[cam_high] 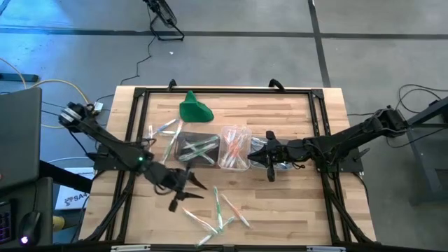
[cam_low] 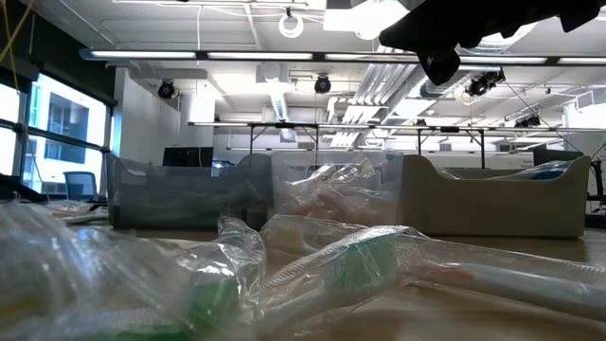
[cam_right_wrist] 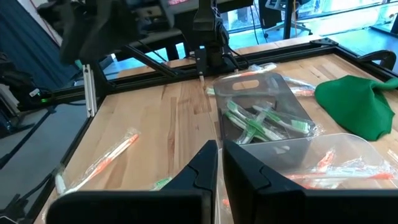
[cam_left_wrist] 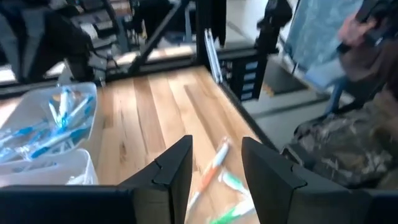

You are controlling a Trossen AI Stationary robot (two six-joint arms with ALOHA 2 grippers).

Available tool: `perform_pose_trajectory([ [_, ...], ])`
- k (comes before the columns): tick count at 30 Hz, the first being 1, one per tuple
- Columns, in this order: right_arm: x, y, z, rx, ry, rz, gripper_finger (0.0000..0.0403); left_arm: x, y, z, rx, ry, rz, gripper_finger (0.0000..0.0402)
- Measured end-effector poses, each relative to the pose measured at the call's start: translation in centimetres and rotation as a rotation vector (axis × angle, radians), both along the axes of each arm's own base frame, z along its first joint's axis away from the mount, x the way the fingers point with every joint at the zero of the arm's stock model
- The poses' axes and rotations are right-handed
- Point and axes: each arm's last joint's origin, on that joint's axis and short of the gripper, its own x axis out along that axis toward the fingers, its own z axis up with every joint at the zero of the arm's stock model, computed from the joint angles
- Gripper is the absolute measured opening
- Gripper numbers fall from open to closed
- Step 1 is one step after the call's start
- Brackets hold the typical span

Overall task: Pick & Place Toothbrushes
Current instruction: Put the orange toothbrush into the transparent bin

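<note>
Three tubs stand in a row mid-table: one with green toothbrushes [cam_high: 197, 148], one with orange ones [cam_high: 235, 148], and one with blue ones [cam_left_wrist: 50, 121]. Several wrapped toothbrushes [cam_high: 218, 210] lie loose on the wood near the front edge, and more lie loose [cam_high: 162, 130] left of the tubs. My left gripper [cam_high: 189, 194] hangs open above the front loose ones. In its wrist view an orange toothbrush [cam_left_wrist: 211, 169] lies on the table below the gap of my left gripper [cam_left_wrist: 216, 149]. My right gripper [cam_high: 266, 159] is shut and hovers over the blue tub, holding nothing [cam_right_wrist: 221, 163].
A green cloth lump [cam_high: 194, 108] lies at the far side behind the tubs. A black frame [cam_high: 133, 140] runs around the tabletop. Bare wood lies between the tubs and the front loose toothbrushes. People and furniture show beyond the table's edge.
</note>
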Motion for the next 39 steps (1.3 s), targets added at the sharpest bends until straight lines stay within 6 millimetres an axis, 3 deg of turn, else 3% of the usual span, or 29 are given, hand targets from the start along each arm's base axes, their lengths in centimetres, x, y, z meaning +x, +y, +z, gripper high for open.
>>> perform_pose_trajectory([
  [6,0.0,0.0,0.0,0.002,0.000,0.000,0.0016,2.2,-1.6,1.0,0.106,0.186,-0.011,0.0135],
  [11,0.0,0.0,-0.1,-0.001,0.012,0.000,0.0016,3.2,-2.2,0.5,0.143,0.436,0.009,0.0135],
  [23,-0.1,0.0,-0.5,0.002,0.049,-0.004,0.0016,4.9,-4.1,-3.9,0.115,0.663,-0.124,0.0135],
  [39,-0.2,0.0,-0.5,0.010,0.055,-0.007,0.0016,4.4,-8.0,-9.6,0.113,0.873,-0.138,0.0135],
])
